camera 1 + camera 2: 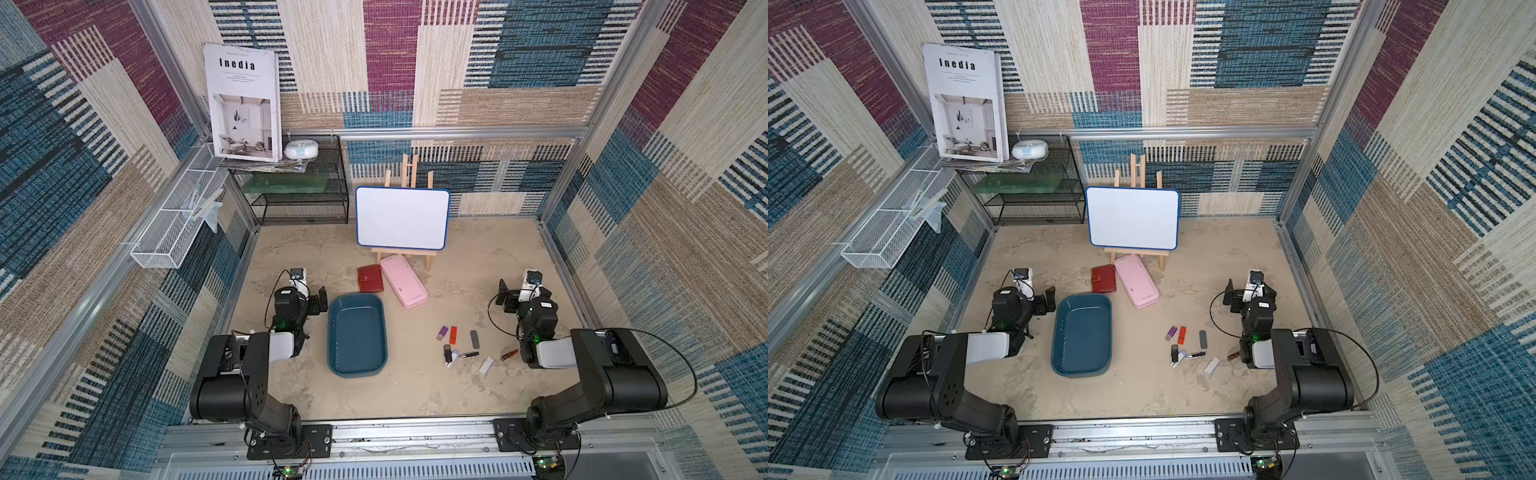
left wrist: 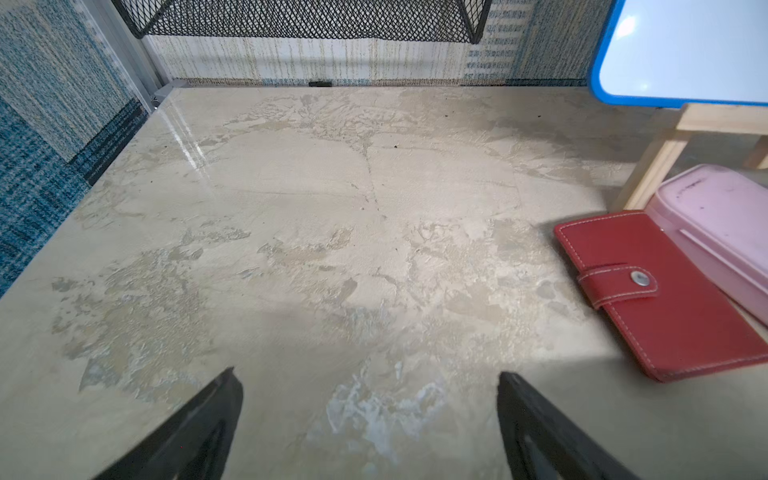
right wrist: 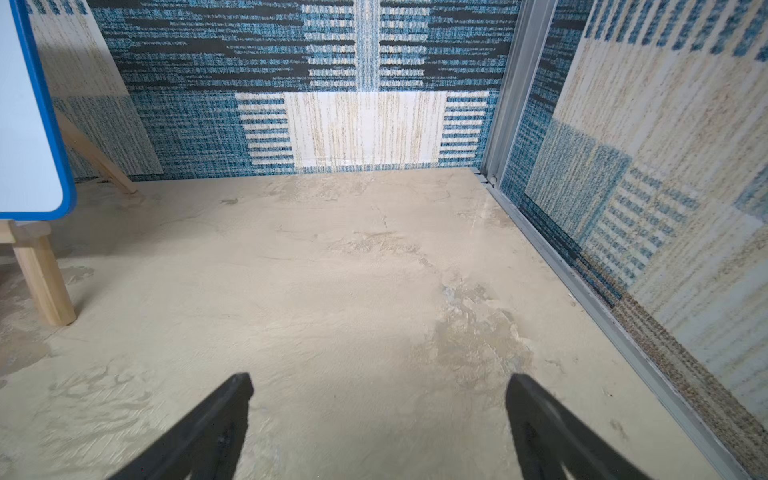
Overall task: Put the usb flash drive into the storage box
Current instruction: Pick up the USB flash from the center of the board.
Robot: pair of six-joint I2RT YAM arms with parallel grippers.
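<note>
The storage box [image 1: 357, 334] [image 1: 1081, 334] is a shallow dark teal tray, lying empty left of the table's middle. Several usb flash drives are scattered to its right: a purple one [image 1: 442, 332], an orange one [image 1: 453, 335], a grey one [image 1: 474, 339], a white one [image 1: 486, 366] and others. My left gripper [image 1: 308, 291] [image 2: 369, 372] hovers open beside the box's far left corner, with bare table between its fingers. My right gripper [image 1: 523, 289] [image 3: 380, 376] is open too, behind the drives near the right wall, holding nothing.
A red wallet [image 1: 370, 278] [image 2: 656, 291] and a pink oblong case [image 1: 404, 280] lie just behind the box. A whiteboard on a wooden easel [image 1: 402, 218] stands at the back, a black mesh shelf [image 1: 299, 187] in the back left corner. Patterned walls enclose the table.
</note>
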